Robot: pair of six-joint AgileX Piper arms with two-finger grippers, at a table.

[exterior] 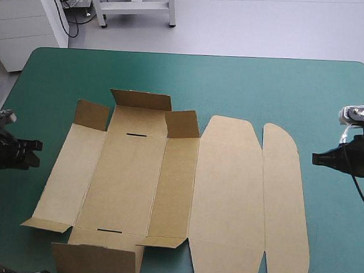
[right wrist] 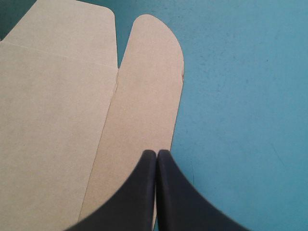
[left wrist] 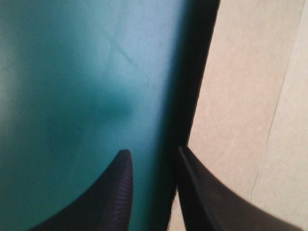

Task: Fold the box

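The left hand [left wrist: 152, 153], fingers slightly apart and empty, hovers just beside the left edge of the box [exterior: 132, 183]. The right hand [right wrist: 157, 154], fingers pressed together and empty, is at the rounded flap [right wrist: 144, 96] on the opposite side. The box lies nearly flat on the bench [exterior: 298, 88] with only the small end flaps [exterior: 141, 99] lifted, so folding looks barely begun.

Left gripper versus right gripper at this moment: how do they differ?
The left gripper has its fingers apart; the right gripper has them shut into one arch. The left gripper faces the left panel of the box; the right gripper faces the rounded flap on the opposite side. Shared: both hold nothing and sit beside the box over the teal-green cover.
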